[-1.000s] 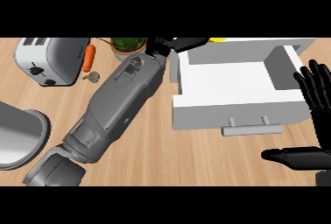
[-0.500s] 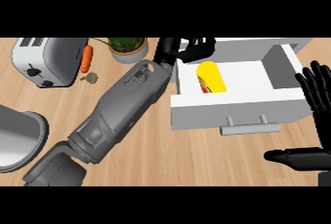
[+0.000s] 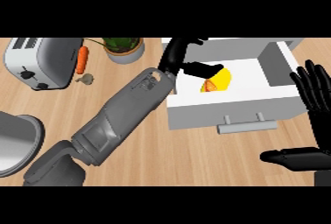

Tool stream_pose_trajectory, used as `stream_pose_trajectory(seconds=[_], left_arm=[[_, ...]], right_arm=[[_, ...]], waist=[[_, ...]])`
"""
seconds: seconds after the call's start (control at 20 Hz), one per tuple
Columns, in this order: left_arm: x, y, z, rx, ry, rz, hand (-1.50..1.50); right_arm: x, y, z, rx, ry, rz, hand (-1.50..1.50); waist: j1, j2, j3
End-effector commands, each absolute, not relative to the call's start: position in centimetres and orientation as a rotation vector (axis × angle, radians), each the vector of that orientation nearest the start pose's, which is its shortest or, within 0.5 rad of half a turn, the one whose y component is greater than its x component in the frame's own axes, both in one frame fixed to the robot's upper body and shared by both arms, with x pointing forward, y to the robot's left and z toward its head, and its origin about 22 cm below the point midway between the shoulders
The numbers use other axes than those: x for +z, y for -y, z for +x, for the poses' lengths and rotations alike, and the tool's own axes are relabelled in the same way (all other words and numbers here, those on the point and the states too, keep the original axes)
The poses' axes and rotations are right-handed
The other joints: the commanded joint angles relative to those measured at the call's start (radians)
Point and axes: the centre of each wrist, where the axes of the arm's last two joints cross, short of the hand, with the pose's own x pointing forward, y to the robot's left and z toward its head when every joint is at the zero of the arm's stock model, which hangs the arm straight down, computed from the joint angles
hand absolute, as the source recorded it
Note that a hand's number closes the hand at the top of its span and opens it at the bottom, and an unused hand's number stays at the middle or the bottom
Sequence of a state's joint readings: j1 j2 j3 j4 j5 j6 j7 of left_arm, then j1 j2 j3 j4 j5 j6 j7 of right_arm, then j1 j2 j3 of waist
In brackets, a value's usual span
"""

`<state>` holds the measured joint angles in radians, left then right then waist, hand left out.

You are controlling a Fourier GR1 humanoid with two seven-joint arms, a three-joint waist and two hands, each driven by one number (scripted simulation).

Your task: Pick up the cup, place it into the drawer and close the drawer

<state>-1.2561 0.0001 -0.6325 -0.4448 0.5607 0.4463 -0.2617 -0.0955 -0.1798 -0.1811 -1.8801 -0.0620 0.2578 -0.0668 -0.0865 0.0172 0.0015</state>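
Observation:
The yellow cup (image 3: pixel 220 80) lies on its side inside the open white drawer (image 3: pixel 258 94), its orange print showing at the front left. My left hand (image 3: pixel 183 56) hovers over the drawer's back left corner, just left of the cup. Its fingers point away from the cup and are not wrapped round it; the thumb reaches toward the cup's upper edge. My right hand (image 3: pixel 315 94) rests open at the right edge, fingers up, beside the drawer's right wall. The drawer's grey handle (image 3: pixel 246 127) faces me.
A toaster (image 3: pixel 40 61) stands at the back left, with a carrot (image 3: pixel 82 59) and a garlic bulb (image 3: pixel 85 78) beside it. A potted plant (image 3: pixel 123 47) stands behind my left forearm. A metal pot (image 3: pixel 16 144) sits at the left edge.
My left hand brought the cup down from the drawer's back edge into the drawer and let it go. The cup now lies further right; the right hand has not moved.

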Motion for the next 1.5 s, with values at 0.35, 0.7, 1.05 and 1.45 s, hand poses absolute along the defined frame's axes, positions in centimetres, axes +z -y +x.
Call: stream_pose_trajectory(seconds=[0.35, 0.7, 1.05, 1.45], left_arm=[[12.7, 0.3, 41.1, -0.349, 1.93, -0.041, -1.5], [12.8, -0.2, 41.3, -0.255, 1.973, -0.101, -1.5], [16.1, -3.3, 42.5, -0.171, 1.962, -0.156, -1.5], [16.9, -9.6, 42.3, -0.097, 1.953, -0.122, -1.5]], right_arm=[[11.6, 27.9, 24.7, 0.267, 2.029, 0.244, -1.5], [12.7, 29.2, 22.2, 0.479, 2.017, 0.162, 1.5], [14.0, 28.9, 22.0, 0.681, 1.92, 0.01, 1.5], [11.2, 27.3, 22.5, 0.739, 1.849, -0.195, 1.5]], waist=[[-0.003, 0.001, -0.001], [0.047, -0.012, -0.002], [0.093, -0.022, -0.002], [0.104, -0.021, -0.001]])
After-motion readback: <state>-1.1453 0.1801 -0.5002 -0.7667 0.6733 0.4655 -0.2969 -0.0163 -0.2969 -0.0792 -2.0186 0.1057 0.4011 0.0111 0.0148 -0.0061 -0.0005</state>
